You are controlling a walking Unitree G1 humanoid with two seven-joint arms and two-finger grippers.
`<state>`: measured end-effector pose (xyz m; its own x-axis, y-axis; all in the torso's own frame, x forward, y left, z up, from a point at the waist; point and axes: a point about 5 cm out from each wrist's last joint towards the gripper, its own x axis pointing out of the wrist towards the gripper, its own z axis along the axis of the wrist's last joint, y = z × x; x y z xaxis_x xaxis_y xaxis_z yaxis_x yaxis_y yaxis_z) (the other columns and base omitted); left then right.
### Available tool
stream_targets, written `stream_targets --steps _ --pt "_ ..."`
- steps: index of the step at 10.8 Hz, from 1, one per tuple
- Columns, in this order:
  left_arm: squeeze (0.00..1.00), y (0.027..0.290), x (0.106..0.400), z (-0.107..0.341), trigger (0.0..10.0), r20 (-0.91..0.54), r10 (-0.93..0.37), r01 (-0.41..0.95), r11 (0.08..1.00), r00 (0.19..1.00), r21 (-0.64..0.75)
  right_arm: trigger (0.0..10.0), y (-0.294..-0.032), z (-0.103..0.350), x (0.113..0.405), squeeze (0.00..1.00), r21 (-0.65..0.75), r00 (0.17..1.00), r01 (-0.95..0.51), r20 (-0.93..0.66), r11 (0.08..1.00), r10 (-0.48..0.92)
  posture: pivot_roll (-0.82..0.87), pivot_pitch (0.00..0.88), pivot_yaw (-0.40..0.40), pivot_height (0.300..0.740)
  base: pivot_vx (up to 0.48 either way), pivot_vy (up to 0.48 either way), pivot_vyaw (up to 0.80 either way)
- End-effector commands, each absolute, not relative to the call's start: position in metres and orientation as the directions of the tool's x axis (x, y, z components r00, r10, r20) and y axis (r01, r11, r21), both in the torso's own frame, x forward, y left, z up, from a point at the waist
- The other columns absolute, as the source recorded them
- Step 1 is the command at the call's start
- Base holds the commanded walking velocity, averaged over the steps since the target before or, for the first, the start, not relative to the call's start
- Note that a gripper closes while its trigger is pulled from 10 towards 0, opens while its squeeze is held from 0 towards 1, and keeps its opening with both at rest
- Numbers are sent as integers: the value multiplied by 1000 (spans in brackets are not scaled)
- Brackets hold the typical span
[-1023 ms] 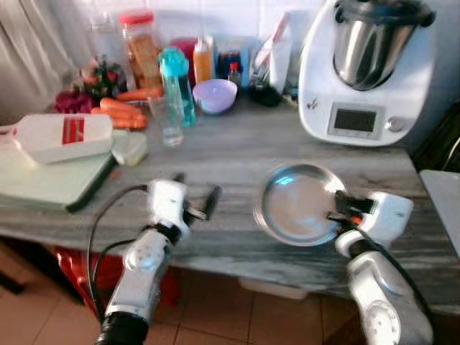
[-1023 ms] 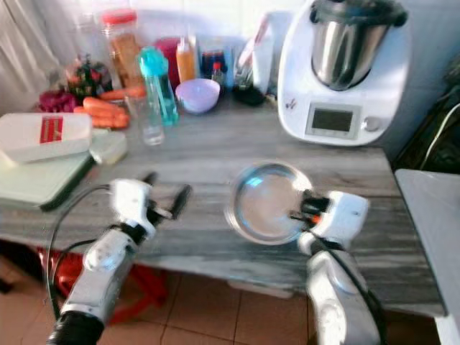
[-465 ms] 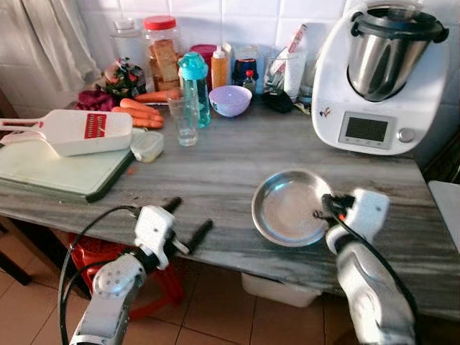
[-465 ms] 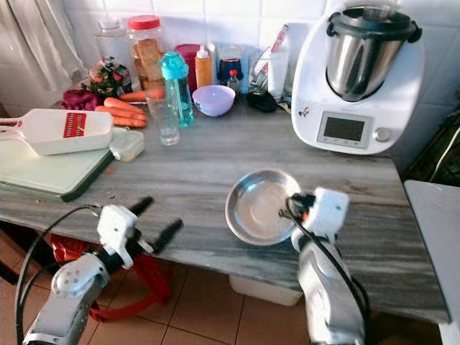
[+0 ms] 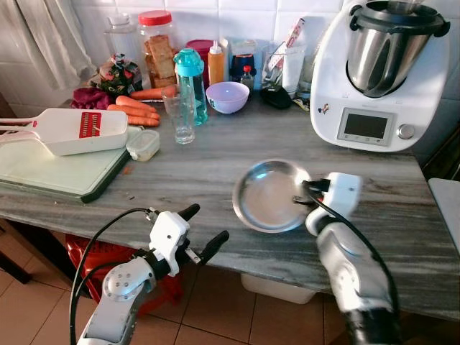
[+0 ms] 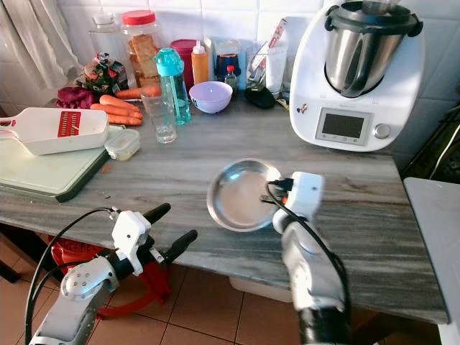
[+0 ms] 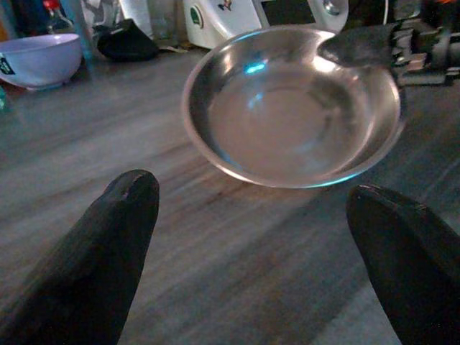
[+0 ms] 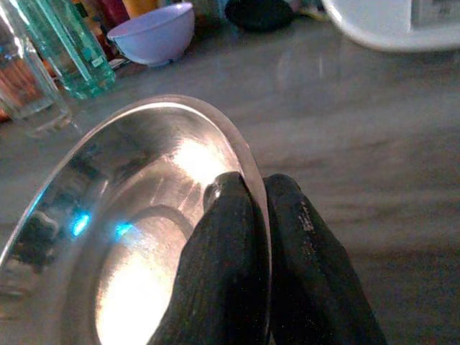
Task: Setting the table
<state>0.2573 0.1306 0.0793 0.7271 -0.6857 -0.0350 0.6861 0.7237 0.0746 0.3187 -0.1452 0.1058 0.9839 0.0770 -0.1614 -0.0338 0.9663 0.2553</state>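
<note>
The right gripper (image 5: 305, 194), jaws clamped on the rim of the steel plate (image 5: 267, 195), has lifted it slightly off the counter (image 5: 201, 154) and is carrying it leftward. The left gripper (image 5: 205, 230) hangs open.

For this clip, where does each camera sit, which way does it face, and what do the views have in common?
Left and right eye views: on the head, looking forward and down at the grey countertop; both silver arms show, the right gripper pinching the steel plate.
Left wrist view: along the open left gripper toward the plate, the right gripper's finger on its rim.
Right wrist view: along the right gripper's two fingers, clamped on the plate's rim.
Shared: the plate and the lilac bowl appear in all views.
</note>
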Motion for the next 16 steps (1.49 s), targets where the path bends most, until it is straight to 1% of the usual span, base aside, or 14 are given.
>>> stream_targets --steps 1,2,5,7,8,9,11,13,16 --pt "0 129 259 84 10000 -29 -700 699 710 714 86 10000 -143 96 319 0 281 972 -14 -223 960 80 42 0 23 740 0 0 0" --pt "0 129 259 86 10000 -30 -704 704 705 709 85 10000 -130 92 320 0 392 957 -25 -257 920 136 42 0 23 740 0 0 0" --pt "0 131 259 85 10000 -44 -704 705 704 709 90 10000 -117 88 324 0 476 946 -16 -277 879 167 47 0 30 740 0 0 0" --pt "0 133 261 85 10000 -49 -702 704 705 710 86 10000 -110 89 331 0 498 951 -15 -261 867 166 56 0 33 740 0 0 0" --pt "0 132 260 85 10000 -55 -710 712 697 702 84 10000 -105 89 335 624 488 952 -28 -254 872 172 57 0 34 740 0 0 0" --pt "0 132 260 84 10000 -62 -714 716 694 698 77 10000 -98 86 335 1000 504 946 -48 -255 862 201 58 0 35 740 0 0 0" --pt "0 131 260 83 10000 -63 -717 719 691 695 71 10000 -96 81 334 1000 525 943 -50 -255 850 213 58 0 35 740 0 0 0" --pt "0 129 260 82 10000 -64 -718 721 690 693 67 10000 -100 85 334 1000 534 949 -60 -230 843 214 51 0 37 740 0 0 0" --pt "0 127 260 83 10000 -54 -714 716 695 698 65 10000 -114 109 332 1000 408 974 -143 -104 902 201 42 0 36 740 0 0 0"
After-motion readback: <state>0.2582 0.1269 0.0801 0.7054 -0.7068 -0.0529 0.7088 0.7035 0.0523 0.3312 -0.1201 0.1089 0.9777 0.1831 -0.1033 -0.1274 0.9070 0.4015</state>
